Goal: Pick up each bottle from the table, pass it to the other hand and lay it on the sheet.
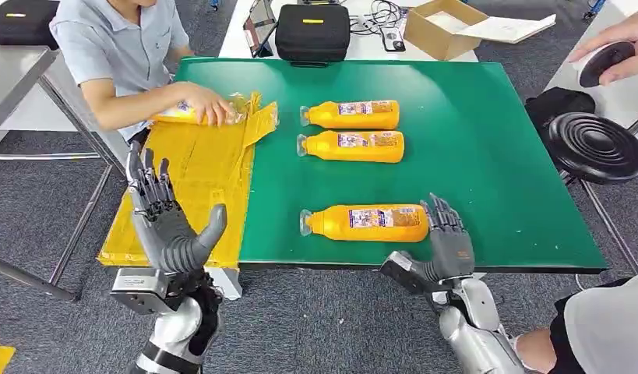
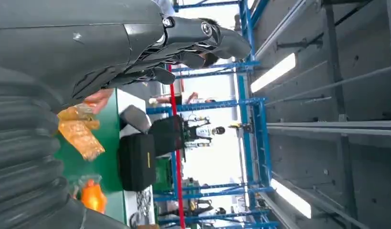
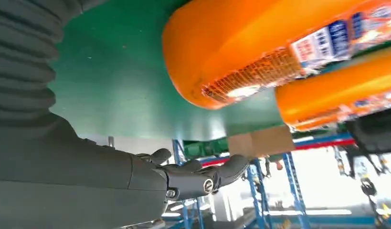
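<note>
A humanoid robot stands at a green-topped counter (image 1: 471, 156) beside two people. At far left, its left robot hand (image 1: 163, 214) is raised, fingers pointing up, spread and holding nothing, above the near edge of a crinkled yellow sheet (image 1: 195, 187) that covers the counter's left end. At the sheet's far end, a seated person in a pale blue shirt (image 1: 117, 43) rests a hand (image 1: 206, 105) on an orange plastic bottle with a printed label (image 1: 175, 114) lying there. To the right, on the bare green surface, two more orange bottles lie on their sides, one (image 1: 350, 114) just behind the other (image 1: 353, 146), caps pointing left. Nearer the front edge lies a fourth orange bottle (image 1: 366, 223), also capped at left. The right robot hand (image 1: 448, 238) sits open at that bottle's base end, fingers extended, just beside it; whether they touch cannot be told. Beyond the counter, a black zipped case (image 1: 312, 33) and an open cardboard box (image 1: 444, 27) sit on a white table (image 1: 237, 31). At far right, a black round stool (image 1: 596, 146) stands near another person's hand (image 1: 615, 51).
</note>
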